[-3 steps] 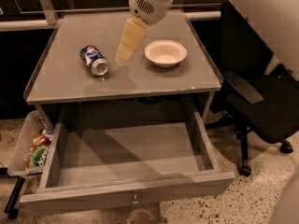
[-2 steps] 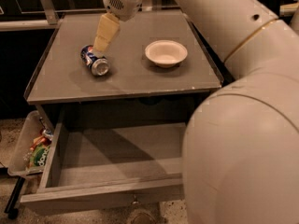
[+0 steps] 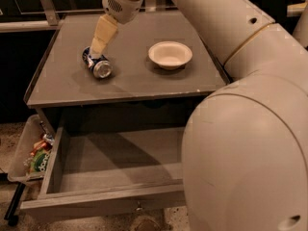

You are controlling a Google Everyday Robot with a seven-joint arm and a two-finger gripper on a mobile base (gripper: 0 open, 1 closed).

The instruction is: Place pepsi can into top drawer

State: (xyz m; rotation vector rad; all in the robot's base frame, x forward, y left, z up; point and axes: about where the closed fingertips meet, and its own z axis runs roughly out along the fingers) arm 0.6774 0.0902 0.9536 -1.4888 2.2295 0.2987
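Claw (image 3: 97, 46) swung toward 10 o'clock of grey counter (image 3: 144, 83), now at dark-blue metal pepsi can (image 3: 98, 65) (grip: cannot tell); grasp likely next.

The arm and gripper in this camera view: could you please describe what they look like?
The arm is built of smooth, bulbous off-white shells, with a thin yellowish seam band and a few small dark holes; no cables show. The wrist has a dotted grille patch. The gripper, just above the pepsi can, is pale yellow and tapered.
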